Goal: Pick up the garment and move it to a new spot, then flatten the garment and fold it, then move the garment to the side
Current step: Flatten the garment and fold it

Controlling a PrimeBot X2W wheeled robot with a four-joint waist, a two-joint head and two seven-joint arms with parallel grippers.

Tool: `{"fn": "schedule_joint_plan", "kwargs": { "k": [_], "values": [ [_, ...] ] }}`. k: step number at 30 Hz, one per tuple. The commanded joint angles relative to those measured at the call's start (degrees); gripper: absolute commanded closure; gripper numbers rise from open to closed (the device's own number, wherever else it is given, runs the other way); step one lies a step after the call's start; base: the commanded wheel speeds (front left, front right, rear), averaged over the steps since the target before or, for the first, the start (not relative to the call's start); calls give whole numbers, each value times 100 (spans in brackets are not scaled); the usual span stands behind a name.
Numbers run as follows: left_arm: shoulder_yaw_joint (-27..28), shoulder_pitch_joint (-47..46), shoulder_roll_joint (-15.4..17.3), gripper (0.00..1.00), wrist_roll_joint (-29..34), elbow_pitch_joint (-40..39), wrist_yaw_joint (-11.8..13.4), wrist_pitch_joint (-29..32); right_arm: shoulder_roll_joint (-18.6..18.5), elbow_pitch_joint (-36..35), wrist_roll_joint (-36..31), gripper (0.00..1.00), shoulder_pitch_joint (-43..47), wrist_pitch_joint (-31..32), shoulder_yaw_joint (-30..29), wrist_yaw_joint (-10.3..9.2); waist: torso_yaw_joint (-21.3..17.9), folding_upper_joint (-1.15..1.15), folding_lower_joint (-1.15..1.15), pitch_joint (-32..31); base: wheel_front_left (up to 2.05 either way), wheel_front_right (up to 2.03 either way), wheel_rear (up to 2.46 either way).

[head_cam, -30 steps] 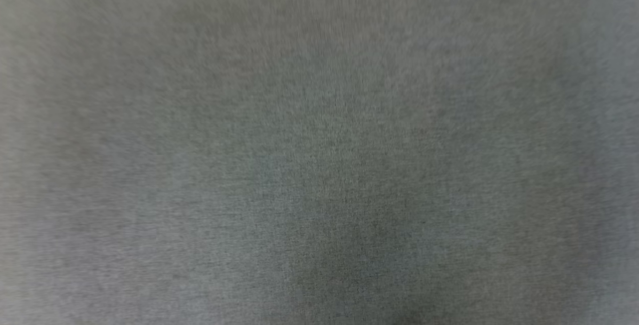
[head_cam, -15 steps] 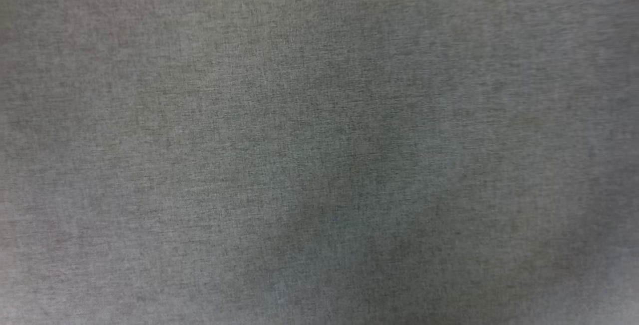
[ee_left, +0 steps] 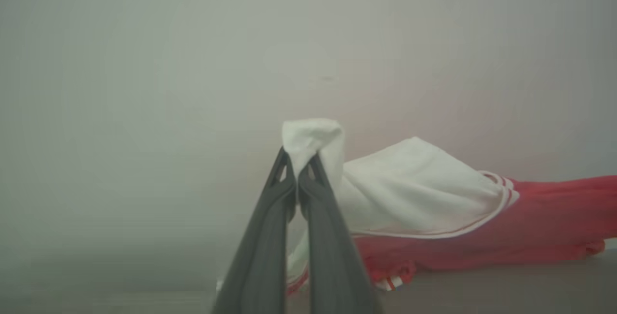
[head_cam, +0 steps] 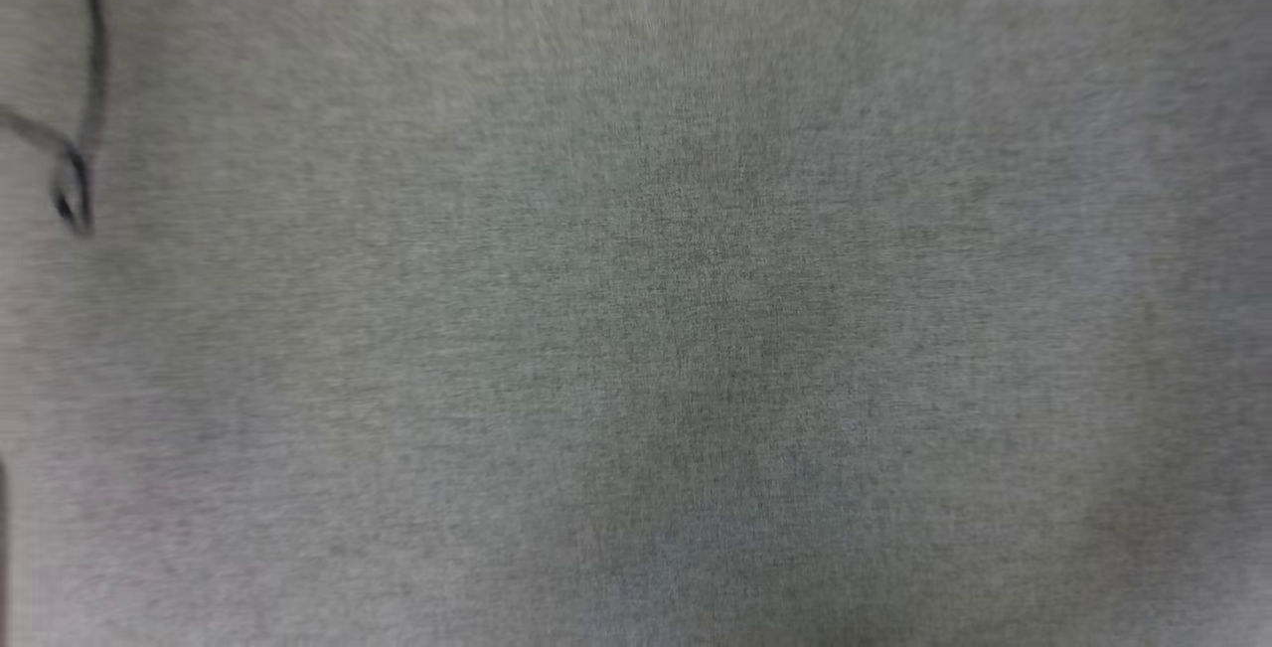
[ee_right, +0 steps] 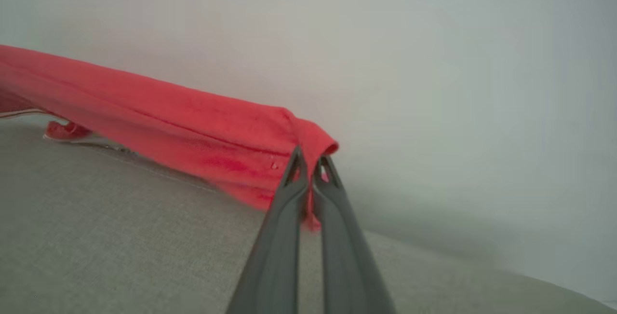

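In the left wrist view the garment [ee_left: 424, 193] is a red shirt with a white sleeve and red-and-white striped trim, hanging to the right of my fingers. My left gripper [ee_left: 298, 162] is shut on a bunched white fold of the sleeve. In the right wrist view the garment [ee_right: 183, 130] stretches away to the left as a taut red band, lifted above the grey cloth surface [ee_right: 96, 237]. My right gripper [ee_right: 311, 162] is shut on its red edge. Any lettering on the shirt is hidden.
The head view looks blurred onto grey woven cloth [head_cam: 696, 329]. A thin dark looped cord or line [head_cam: 79, 160] shows at its left edge. Pale grey wall lies behind the garment in both wrist views.
The head view has shifted over the grey cloth, and a dark looped line has come in at its left edge. Nothing else can be compared.
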Motion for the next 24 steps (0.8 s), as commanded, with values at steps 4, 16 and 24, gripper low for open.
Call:
{"fn": "schedule_joint_plan", "kwargs": {
  "k": [4,16,24],
  "values": [
    [65,1390,-29,100,-334,-7,-38,-101,-109,-143,302,100,1225,-164,281,-8,98,0,-1,-1113,0,0,0],
    [144,5383,-134,100,-716,-1281,605,-146,-518,-1223,886,100,4615,43,332,-9,233,0,-1,-2882,0,0,0],
    [186,7685,-33,100,-919,-3061,1512,330,-641,-2382,820,100,6777,575,-428,-11,342,0,-1,-3548,0,0,0]
  ]
}}
